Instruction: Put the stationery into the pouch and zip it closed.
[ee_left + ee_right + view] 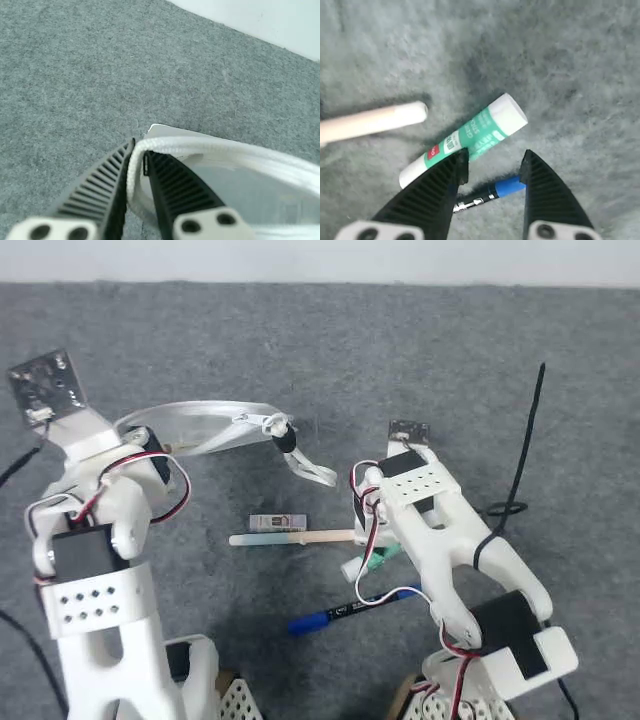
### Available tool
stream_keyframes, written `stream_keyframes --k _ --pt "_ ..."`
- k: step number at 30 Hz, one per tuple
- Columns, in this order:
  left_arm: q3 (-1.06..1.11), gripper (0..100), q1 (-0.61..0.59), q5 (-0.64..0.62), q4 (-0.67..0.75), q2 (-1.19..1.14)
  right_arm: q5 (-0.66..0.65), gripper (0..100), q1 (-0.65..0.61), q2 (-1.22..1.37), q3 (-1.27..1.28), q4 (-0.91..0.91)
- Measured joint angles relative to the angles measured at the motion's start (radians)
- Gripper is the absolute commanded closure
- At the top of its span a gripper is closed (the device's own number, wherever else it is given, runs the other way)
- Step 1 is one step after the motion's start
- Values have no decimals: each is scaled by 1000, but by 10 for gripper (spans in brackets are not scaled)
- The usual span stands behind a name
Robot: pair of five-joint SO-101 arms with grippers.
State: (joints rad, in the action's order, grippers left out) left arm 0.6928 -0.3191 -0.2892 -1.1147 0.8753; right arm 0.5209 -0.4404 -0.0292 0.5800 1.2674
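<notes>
Your L hand (pixel 139 156) was clamped on the pouch (pixel 205 426). In the L wrist view both ribbed fingers (pixel 172 187) were pinched together on the white zip edge at the pouch's end, with the clear wall spreading away beyond them. The pouch was held up above the grey surface (pixel 450 350) toward the far left. Its mouth was bowed open & the zip pull (pixel 270 423) sat at the end away from your L hand. A white strap (pixel 318 473) trailed off that end toward the middle.

Your R hand (pixel 495 162) was apart, w/ nothing between the fingers. It hung over the glue stick (pixel 470 139) & the blue pen (pixel 492 192). One fingertip was just beside the glue stick's green label, but I couldn't tell whether it touched. The pen's blue section showed in the gap between the fingers.

All the stationery was outside the pouch, on the surface btw the two arms. A pale wooden stick (pixel 290 537) lay flat, w/ a small clear item (pixel 278 523) just beside it on the far side. The glue stick sat at the stick's right end, partly under the R arm. The pen lay nearest the arm bases, well apart from the pouch. A black cable (pixel 525 440) ran along the R side.
</notes>
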Motion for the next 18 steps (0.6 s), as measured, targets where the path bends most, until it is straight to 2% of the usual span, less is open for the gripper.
stream_keyframes --k 7,18 --pt "0 988 0 0 0 0 -18 826 48 -2 6 -8" --pt "0 988 0 0 0 0 -18 826 75 2 11 -163"
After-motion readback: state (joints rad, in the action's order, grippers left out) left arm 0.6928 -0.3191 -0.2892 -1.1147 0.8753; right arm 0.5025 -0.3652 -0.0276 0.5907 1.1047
